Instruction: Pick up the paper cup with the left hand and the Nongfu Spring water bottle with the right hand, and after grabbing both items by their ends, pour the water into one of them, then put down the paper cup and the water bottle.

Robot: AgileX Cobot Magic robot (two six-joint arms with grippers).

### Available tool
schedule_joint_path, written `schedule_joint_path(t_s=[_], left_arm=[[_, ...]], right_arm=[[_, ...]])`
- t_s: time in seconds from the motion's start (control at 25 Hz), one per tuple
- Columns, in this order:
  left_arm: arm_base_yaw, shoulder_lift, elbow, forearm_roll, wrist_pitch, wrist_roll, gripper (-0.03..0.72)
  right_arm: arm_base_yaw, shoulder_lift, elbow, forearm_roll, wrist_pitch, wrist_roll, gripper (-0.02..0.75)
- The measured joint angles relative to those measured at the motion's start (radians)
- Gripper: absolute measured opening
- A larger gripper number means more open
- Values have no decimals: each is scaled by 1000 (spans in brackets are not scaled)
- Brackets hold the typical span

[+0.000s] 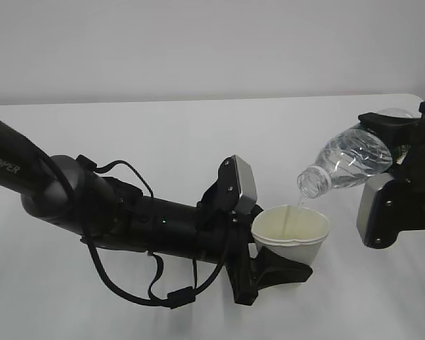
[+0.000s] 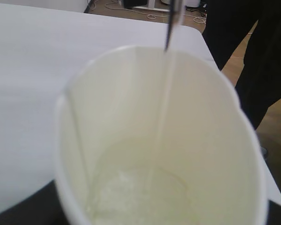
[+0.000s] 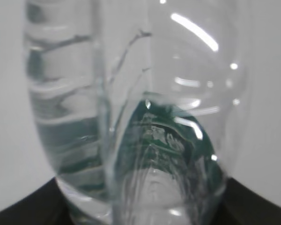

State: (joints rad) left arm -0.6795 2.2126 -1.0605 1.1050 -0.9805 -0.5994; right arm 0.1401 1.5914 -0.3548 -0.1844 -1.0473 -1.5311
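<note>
The white paper cup (image 1: 290, 234) stands upright in my left gripper (image 1: 282, 263), which is shut on its lower part. My right gripper (image 1: 400, 145) is shut on the base end of the clear Nongfu Spring water bottle (image 1: 350, 161), tilted with its open mouth down-left over the cup. A thin stream of water (image 1: 292, 212) falls from the mouth into the cup. The left wrist view looks into the cream inside of the cup (image 2: 178, 140), with the stream (image 2: 164, 108) landing in a shallow pool. The right wrist view is filled by the bottle (image 3: 131, 112) and its green label (image 3: 164, 136).
A white table (image 1: 163, 134) carries the scene, with a pale wall behind. In the left wrist view the table's far edge (image 2: 210, 51) gives way to floor, cables and a dark-clothed figure (image 2: 253, 56) at the right.
</note>
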Motion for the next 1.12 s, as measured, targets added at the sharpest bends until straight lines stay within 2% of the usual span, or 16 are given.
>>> schedule_joint_path(t_s=[1.12], left_arm=[[0, 0, 0, 0, 0, 0, 428]], right_arm=[[0, 0, -2, 0, -3, -2, 419]])
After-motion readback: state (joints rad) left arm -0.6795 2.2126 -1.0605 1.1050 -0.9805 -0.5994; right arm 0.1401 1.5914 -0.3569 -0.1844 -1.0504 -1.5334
